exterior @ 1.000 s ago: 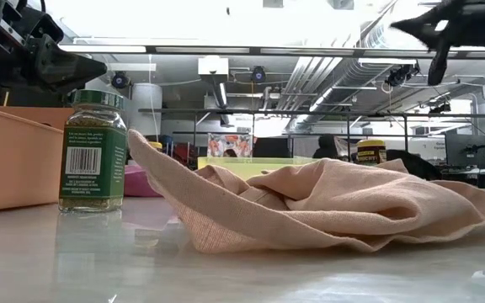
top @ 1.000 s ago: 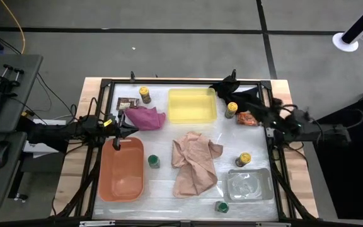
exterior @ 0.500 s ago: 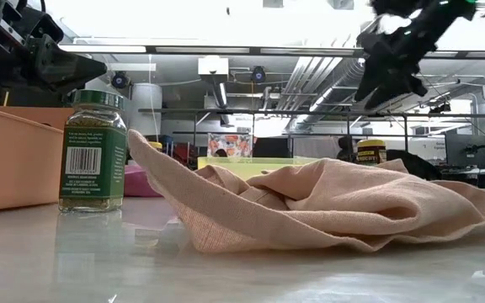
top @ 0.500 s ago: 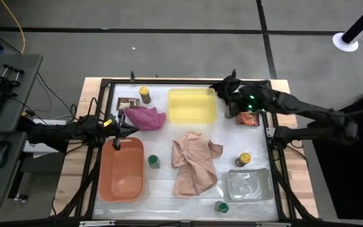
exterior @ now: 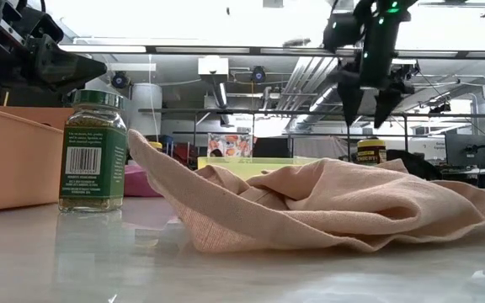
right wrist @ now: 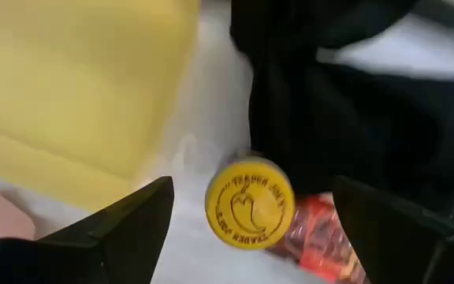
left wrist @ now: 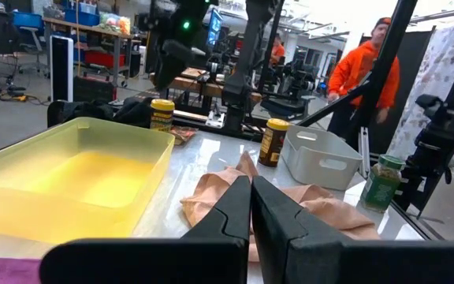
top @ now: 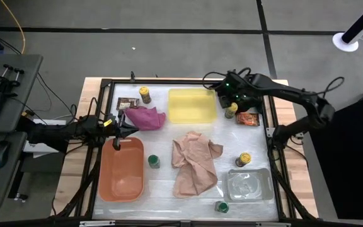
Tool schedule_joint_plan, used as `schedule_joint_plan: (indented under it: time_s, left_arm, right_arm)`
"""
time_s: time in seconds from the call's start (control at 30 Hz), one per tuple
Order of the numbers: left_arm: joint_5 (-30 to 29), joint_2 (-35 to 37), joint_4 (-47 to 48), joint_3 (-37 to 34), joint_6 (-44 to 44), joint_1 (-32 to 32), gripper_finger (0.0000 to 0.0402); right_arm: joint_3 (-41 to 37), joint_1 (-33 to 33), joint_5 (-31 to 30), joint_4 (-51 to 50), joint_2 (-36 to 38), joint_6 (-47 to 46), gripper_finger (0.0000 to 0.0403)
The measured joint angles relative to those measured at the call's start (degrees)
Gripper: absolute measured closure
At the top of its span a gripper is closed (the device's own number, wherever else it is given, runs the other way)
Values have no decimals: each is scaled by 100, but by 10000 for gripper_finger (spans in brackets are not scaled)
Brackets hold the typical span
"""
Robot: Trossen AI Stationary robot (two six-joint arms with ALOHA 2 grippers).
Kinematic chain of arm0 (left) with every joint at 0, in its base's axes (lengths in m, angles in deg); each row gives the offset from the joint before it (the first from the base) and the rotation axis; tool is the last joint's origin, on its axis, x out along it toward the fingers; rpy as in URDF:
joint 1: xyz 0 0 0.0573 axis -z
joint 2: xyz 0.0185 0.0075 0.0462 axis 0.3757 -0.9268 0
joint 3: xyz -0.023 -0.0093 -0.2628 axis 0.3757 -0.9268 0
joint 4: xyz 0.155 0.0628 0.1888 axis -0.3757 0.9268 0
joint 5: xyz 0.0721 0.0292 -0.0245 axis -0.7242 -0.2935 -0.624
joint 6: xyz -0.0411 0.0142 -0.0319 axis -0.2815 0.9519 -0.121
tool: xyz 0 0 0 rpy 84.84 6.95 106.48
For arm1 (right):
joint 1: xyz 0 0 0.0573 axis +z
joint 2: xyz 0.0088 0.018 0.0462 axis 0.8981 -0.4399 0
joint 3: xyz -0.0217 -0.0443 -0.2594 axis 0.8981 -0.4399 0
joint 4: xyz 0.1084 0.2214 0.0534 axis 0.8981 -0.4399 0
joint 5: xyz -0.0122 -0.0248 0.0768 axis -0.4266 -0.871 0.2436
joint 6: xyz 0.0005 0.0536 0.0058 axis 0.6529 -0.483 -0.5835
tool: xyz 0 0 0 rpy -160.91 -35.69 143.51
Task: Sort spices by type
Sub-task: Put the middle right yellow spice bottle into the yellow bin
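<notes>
Sorting barely started imo: my right gripper [right wrist: 247,217] open, hovering over yellow-lid jar [right wrist: 249,202] beside yellow tray [top: 192,104], nothing held; other jars + packets scattered, left gripper [left wrist: 251,207] closed, idle.

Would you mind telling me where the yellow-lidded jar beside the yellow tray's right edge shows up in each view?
High view: yellow-lidded jar, just right of the yellow tray, under the open right gripper.
Low view: right of centre, behind the tan cloth, jar at.
Left wrist view: behind the tray, jar at.
Right wrist view: centre, lid up.
Shared landmark: the yellow tray.
</notes>
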Motion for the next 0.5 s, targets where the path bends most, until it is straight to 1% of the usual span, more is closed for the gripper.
schedule_joint_plan:
  time_s: [0.13,0.2,0.27,0.4,0.5]
  left_arm:
    - [0,0,0,0,0,-1,402]
    - [0,0,-1,0,0,-2,402]
    - [0,0,0,0,0,-2,401]
    - [0,0,0,0,0,-2,401]
    - [0,0,0,0,0,-1,401]
  right_arm:
    - [-122,-159,531,-33,-245,-2,59]
    - [-159,-195,624,-26,-349,8,59]
    - [-161,-200,573,-24,-389,124,59]
    - [-161,-198,154,-25,-439,395,59]
    - [-161,-251,164,-18,-435,410,59]
